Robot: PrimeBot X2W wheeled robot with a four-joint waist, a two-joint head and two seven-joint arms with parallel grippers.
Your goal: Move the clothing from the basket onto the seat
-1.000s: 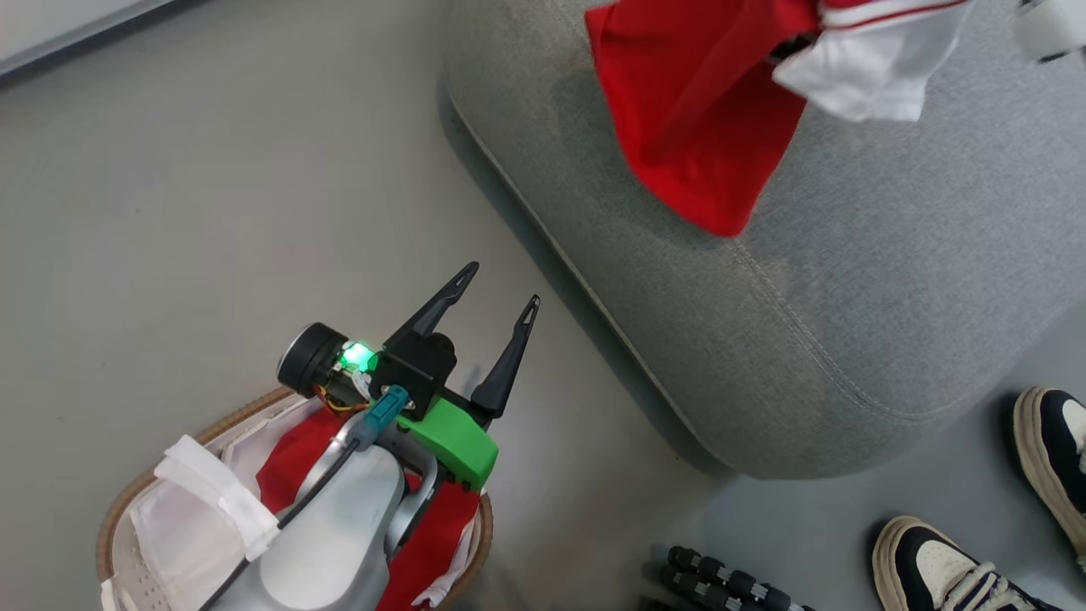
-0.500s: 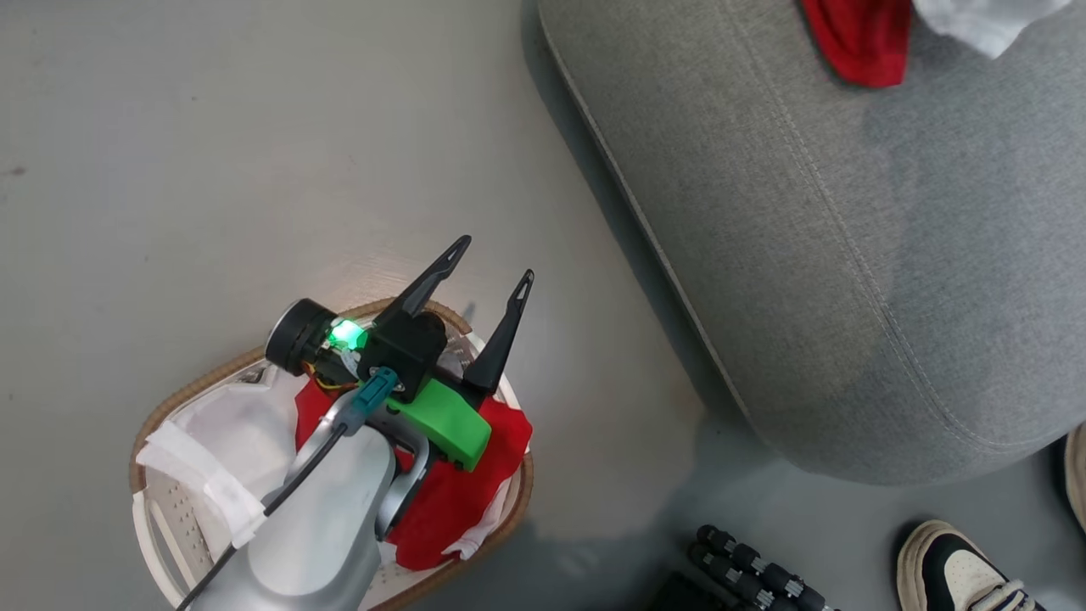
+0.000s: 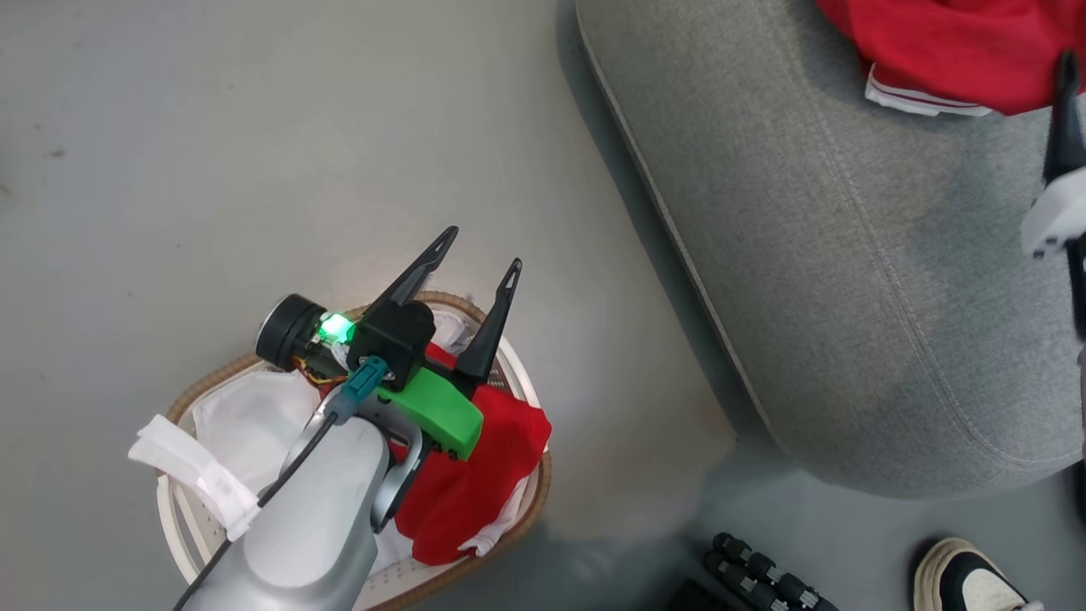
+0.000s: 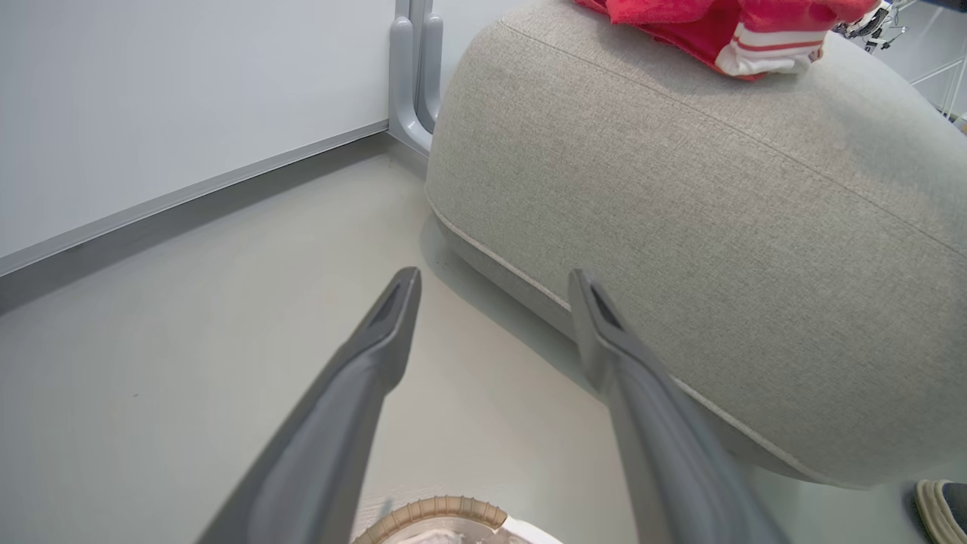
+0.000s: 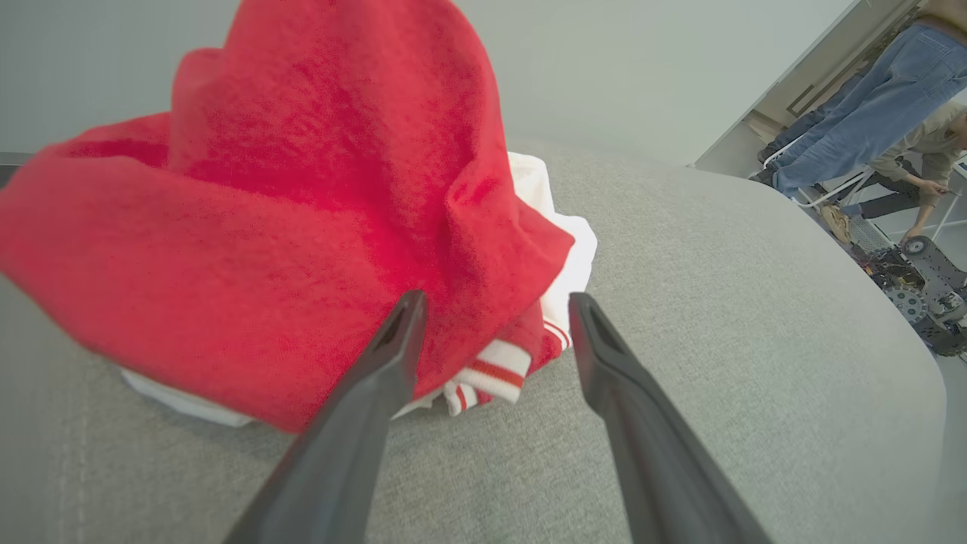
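Observation:
One red garment (image 3: pixel 475 484) lies bunched in the white basket (image 3: pixel 533 399) on the floor, beside the white liner (image 3: pixel 246 424). My left gripper (image 3: pixel 480 250) hovers open over the basket's far end, nothing between its fingers; in the left wrist view this gripper (image 4: pixel 492 281) points at the floor beyond the brown rim (image 4: pixel 430 514). A second red garment (image 5: pixel 302 211) with white striped trim rests on the grey seat (image 5: pixel 718 317). My right gripper (image 5: pixel 496 302) stands open just short of it, empty. One of its fingers (image 3: pixel 1065 110) shows at the head view's right edge.
The seat (image 3: pixel 848 280) fills the right side, its rounded edge close to the basket. A shoe (image 3: pixel 976 577) and a black ribbed object (image 3: pixel 764 577) sit at the bottom right. A wall skirting (image 4: pixel 189 196) runs behind. A person in jeans (image 5: pixel 861 45) stands far off.
The head camera has shifted. The red garment that hung over the seat a second ago now lies on it, and the right gripper is open behind it. The left gripper stays open.

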